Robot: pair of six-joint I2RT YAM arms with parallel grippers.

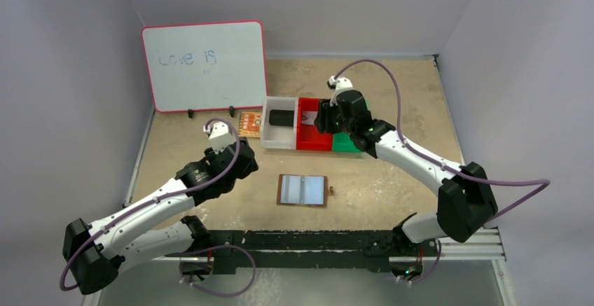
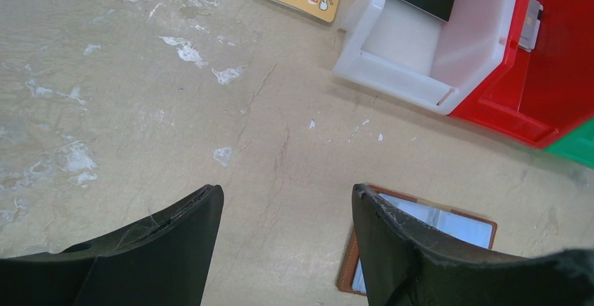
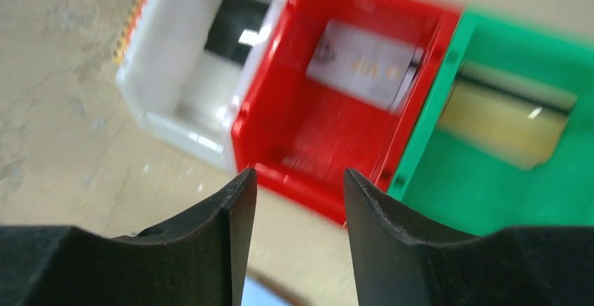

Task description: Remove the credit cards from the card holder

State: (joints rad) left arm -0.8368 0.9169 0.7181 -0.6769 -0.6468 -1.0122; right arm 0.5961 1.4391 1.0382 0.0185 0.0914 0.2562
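Tan tabletop point(image 1: 392, 110), scuffed w/ white flecks, seen from above. A pink-framed whiteboard point(image 1: 204, 64) stands at back left w/ "Love is" written on it. L arm point(image 1: 140, 215) and R arm point(image 1: 420, 159), white and black, reach in from the near edge.

Three bins sit side by side at centre back: white bin point(image 1: 280, 143), red bin point(image 1: 313, 141), green bin point(image 1: 344, 145).

L gripper point(image 2: 287, 194) hangs over bare table, jaws wide apart, nothing btwn them. R gripper point(image 3: 298, 176) hangs over the red bin's near wall, jaws parted, holding nothing.

Brown card holder point(image 1: 302, 190) lies open flat mid-table, on the near side of the bins, just right of L gripper. Its pale blue-grey pockets face up; can't tell if anything's inside.

One card per bin: black card point(image 1: 281, 117) in white, pale card point(image 3: 364, 64) in red, gold-toned card point(image 3: 504, 120) in green. Orange patterned spiral notebook lies just left of the white bin.
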